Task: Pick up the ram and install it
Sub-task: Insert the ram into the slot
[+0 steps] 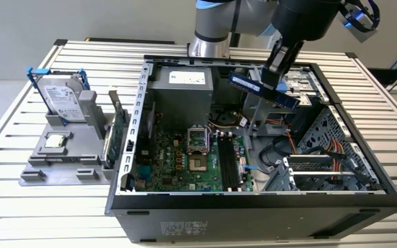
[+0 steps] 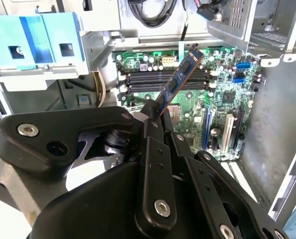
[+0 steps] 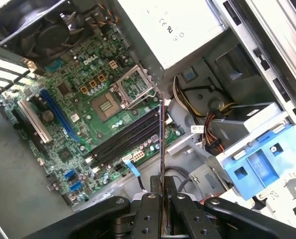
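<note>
The ram (image 1: 260, 89) is a slim bluish stick held in the air above the open computer case (image 1: 254, 199), tilted, over the drive-bay side at the exterior view's right. My gripper (image 1: 273, 72) is shut on it from above. In the second wrist view the ram (image 2: 180, 77) sticks out from the black fingers (image 2: 150, 112) over the motherboard's dark memory slots (image 2: 163, 79). In the first wrist view the ram (image 3: 161, 144) shows edge-on, rising from my gripper (image 3: 162, 199) above the slots (image 3: 128, 132). From the exterior view the slots (image 1: 229, 163) lie well below the ram.
A grey fixture (image 1: 60, 160) on the slatted table at the exterior view's left holds a silver hard drive in a blue frame (image 1: 64, 101) and a green card (image 1: 116, 137). Inside the case are the power supply (image 1: 181, 88), cables (image 1: 291, 144) and a metal drive cage (image 1: 330, 165).
</note>
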